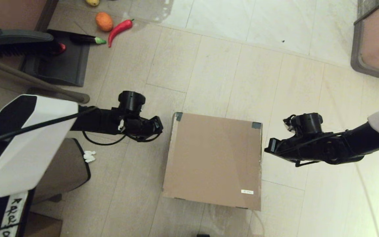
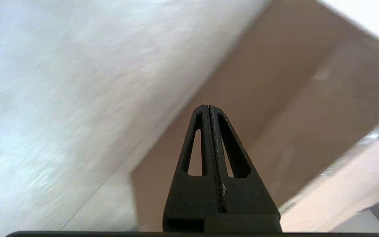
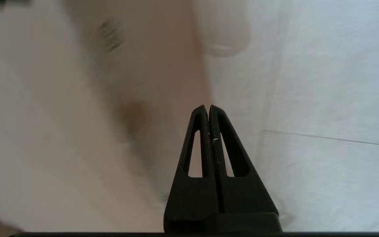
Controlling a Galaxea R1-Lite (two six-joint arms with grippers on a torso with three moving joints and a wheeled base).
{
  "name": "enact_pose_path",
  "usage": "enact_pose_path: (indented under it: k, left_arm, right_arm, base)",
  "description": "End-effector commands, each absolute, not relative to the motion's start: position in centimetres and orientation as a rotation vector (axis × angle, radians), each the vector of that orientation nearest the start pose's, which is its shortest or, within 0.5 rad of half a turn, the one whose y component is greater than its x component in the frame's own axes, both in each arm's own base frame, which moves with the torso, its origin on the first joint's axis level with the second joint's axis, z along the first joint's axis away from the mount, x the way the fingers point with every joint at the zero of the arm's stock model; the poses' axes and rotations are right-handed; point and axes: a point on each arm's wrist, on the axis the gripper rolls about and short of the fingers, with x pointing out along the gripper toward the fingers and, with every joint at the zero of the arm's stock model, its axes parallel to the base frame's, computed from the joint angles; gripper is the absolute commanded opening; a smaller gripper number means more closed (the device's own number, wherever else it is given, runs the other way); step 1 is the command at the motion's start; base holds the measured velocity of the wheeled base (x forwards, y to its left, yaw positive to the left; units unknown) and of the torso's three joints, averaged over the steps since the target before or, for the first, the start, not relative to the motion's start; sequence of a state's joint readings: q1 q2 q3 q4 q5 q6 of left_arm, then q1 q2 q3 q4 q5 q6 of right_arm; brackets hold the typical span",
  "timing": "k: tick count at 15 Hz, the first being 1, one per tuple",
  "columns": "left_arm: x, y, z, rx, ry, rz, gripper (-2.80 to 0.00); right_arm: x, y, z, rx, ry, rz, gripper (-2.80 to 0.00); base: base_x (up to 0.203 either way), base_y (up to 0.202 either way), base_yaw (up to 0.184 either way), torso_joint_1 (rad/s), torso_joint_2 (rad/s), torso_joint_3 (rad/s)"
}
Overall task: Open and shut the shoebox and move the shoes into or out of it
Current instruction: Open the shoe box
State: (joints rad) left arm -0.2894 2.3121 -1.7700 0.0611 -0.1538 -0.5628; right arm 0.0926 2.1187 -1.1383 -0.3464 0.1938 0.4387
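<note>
- Head view shows the shoebox point(image 1: 214, 159) standing on the pale tiled floor point(image 1: 235, 65) directly in front of the robot, its plain brown lid closed flat.
- Two dark tape patches sit at the lid's far corners, one at the left point(image 1: 178, 116) and one at the right point(image 1: 256, 125), and a small white label point(image 1: 247, 192) lies near the lid's near right corner.
- No shoes can be seen in any view.
- Left gripper point(image 1: 158, 126) hovers just beside the box's far left corner, apart from it, with its arm reaching in from the left.
- Left wrist view shows the left gripper point(image 2: 209, 107) with its two fingers pressed together, holding nothing, and the brown cardboard point(image 2: 275, 98) ahead of the tips.
- Right gripper point(image 1: 268, 147) hovers just beside the box's right edge, near the far end, with its arm coming in from the right.
- Right wrist view shows the right gripper point(image 3: 208, 107) with fingers likewise pressed together and empty, blurred cardboard point(image 3: 137, 98) on one side and floor tile on the other.
- Far to the left on the floor lie a red chili pepper point(image 1: 119, 29), an orange point(image 1: 104, 21) and an eggplant point(image 1: 87, 39), next to a black dustpan point(image 1: 58, 62) and a brush point(image 1: 15, 44).
- A tan trash bin point(image 1: 63, 171) stands near the robot's left side, with a small white scrap point(image 1: 89, 156) at its rim.
</note>
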Motion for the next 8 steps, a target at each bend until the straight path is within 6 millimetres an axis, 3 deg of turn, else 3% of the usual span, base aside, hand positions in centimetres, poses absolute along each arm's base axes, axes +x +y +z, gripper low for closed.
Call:
enact_pose_path:
  k: [1, 5, 8]
  left_arm:
    - [44.5, -12.2, 13.7, -0.504, 0.737, -0.206, -2.80]
    - [41.3, -11.8, 10.1, -0.497, 0.876, -0.182, -2.80]
    - [40.2, -12.5, 7.8, -0.504, 0.834, -0.240, -2.80]
  right_arm:
    - [38.8, 3.5, 9.5, 0.458, 0.687, 0.120, -2.80]
    - [36.0, 3.4, 8.0, 0.460, 0.769, 0.108, -2.80]
    - [35.3, 3.6, 5.8, 0.462, 0.760, 0.115, -2.80]
  base:
    - [0.000, 0.000, 0.000, 0.000, 0.00, 0.000]
    - [0.000, 0.000, 0.000, 0.000, 0.00, 0.000]
    - [0.000, 0.000, 0.000, 0.000, 0.00, 0.000]
